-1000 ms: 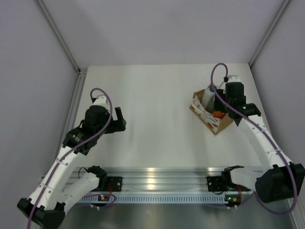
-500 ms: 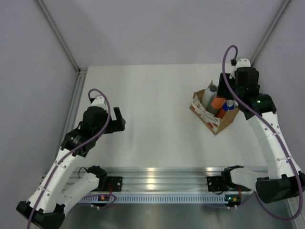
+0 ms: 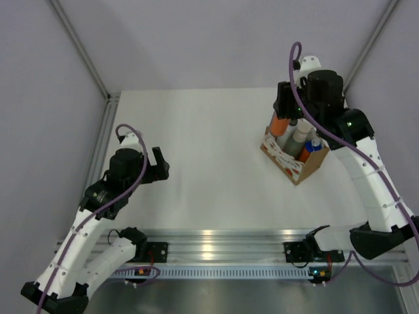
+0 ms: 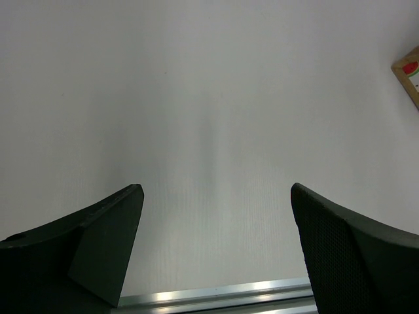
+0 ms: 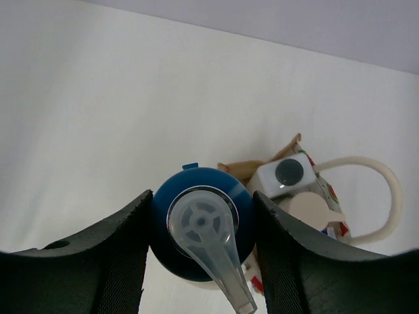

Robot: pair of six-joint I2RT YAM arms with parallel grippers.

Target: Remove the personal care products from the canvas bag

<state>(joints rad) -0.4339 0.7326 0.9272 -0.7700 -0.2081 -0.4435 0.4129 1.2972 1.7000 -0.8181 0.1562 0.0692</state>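
My right gripper (image 3: pixel 283 108) is shut on the blue cap (image 5: pixel 201 222) of an orange bottle (image 3: pixel 279 125). It holds the bottle in the air above the far left corner of the canvas bag (image 3: pixel 292 164). The bag stands at the right of the table, its white and red printed side facing left and its cream loop handle (image 5: pixel 387 191) beside it. Inside it I see a white bottle with a dark grey cap (image 5: pixel 289 173), a beige-capped bottle (image 5: pixel 308 212) and another orange bottle with a blue cap (image 3: pixel 314 145). My left gripper (image 3: pixel 159 164) hangs open over bare table at the left, nothing between its fingers.
Grey walls close in the white table (image 3: pixel 209 157) at the back and on both sides. An aluminium rail (image 3: pixel 216 242) with the arm bases runs along the near edge. One corner of the bag (image 4: pixel 409 70) shows at the right edge of the left wrist view.
My right gripper has risen out of the bag with the orange bottle and moved back and left. The left arm has shifted slightly towards the near left.
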